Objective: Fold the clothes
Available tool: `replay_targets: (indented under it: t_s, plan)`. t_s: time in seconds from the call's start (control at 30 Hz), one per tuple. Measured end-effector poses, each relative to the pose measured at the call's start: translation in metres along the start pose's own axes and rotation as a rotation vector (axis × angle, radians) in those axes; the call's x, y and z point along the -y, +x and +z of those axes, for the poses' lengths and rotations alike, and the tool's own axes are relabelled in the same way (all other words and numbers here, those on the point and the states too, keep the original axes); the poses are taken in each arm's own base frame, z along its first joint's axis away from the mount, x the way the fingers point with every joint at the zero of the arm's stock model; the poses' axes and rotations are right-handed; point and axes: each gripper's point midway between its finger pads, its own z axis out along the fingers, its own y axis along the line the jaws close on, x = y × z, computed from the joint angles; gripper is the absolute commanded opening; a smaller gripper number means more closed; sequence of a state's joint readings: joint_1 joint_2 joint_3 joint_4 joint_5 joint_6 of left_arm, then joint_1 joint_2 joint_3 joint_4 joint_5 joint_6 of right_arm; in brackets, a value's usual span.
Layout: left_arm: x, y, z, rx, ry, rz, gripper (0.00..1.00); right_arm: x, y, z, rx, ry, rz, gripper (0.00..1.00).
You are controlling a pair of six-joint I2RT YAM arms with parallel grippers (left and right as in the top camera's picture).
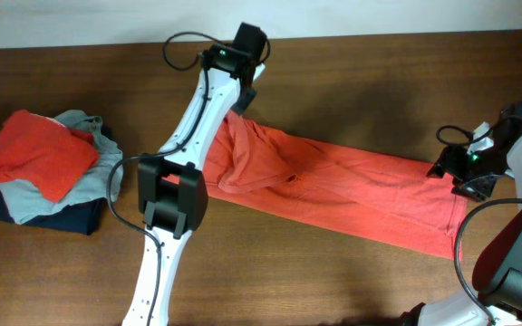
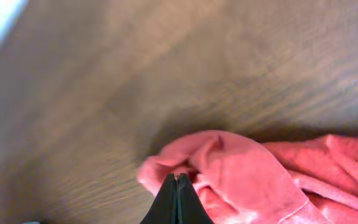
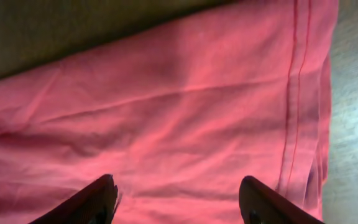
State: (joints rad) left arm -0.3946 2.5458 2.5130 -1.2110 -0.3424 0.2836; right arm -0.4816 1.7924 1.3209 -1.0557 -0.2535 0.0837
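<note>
Overhead, the orange T-shirt (image 1: 352, 186) lies stretched across the surface (image 1: 352, 72), its bunched end below the shut left claw (image 2: 176, 183). The right claw (image 3: 178, 183) hovers spread over the hem; an unanchored pull could drag the cloth askew

Overhead, the light is soft and even. The white strip (image 1: 379, 14) at 12 o'clock is nearly washed out, and a faint shadow lies on the table (image 1: 352, 91) at 1 o'clock. The left wrist view is dim and blurred throughout, with a pale blown-out corner at 10 o'clock and a dark shadow just above the shirt (image 2: 241, 174). The right wrist view is sharper: the stitching (image 3: 294, 93) at 3 o'clock reads clearly, 11 o'clock is in deep shadow, and the fingers (image 3: 101, 199) at 6 o'clock are soft.
</note>
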Motion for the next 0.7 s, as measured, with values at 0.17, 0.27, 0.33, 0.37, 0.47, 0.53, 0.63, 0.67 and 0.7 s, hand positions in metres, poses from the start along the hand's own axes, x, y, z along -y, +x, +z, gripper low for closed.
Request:
replay_targets:
  t_s: [0.17, 0.27, 0.33, 0.37, 0.47, 0.53, 0.63, 0.67, 0.7]
  plan:
    - [0.001, -0.005, -0.008, 0.032, 0.075, -0.032, 0.41, 0.004, -0.001, 0.015, 0.023, -0.003, 0.025, 0.79]
    - [0.016, -0.001, -0.008, 0.021, 0.159, -0.032, 0.43, 0.008, 0.007, 0.030, 0.015, -0.002, 0.053, 0.83]
    - [0.026, 0.001, -0.007, 0.012, 0.190, -0.023, 0.43, 0.012, 0.013, 0.040, 0.008, -0.001, 0.069, 0.83]
    - [0.036, 0.002, -0.003, -0.001, 0.212, -0.011, 0.43, 0.012, 0.013, 0.042, 0.010, -0.002, 0.072, 0.83]
    - [0.057, 0.007, 0.010, -0.036, 0.246, 0.017, 0.36, 0.015, 0.017, 0.051, 0.014, -0.002, 0.090, 0.82]
    - [0.067, 0.012, 0.018, -0.062, 0.263, 0.029, 0.24, 0.015, 0.015, 0.054, 0.029, -0.004, 0.103, 0.80]
    - [0.072, 0.018, 0.026, -0.095, 0.267, 0.035, 0.03, 0.017, 0.014, 0.059, 0.046, -0.007, 0.122, 0.78]
    - [0.070, 0.020, 0.028, -0.103, 0.254, 0.033, 0.00, 0.017, 0.015, 0.061, 0.048, -0.007, 0.129, 0.78]
    - [0.068, 0.021, 0.029, -0.106, 0.242, 0.034, 0.01, 0.017, 0.014, 0.061, 0.052, -0.008, 0.132, 0.78]
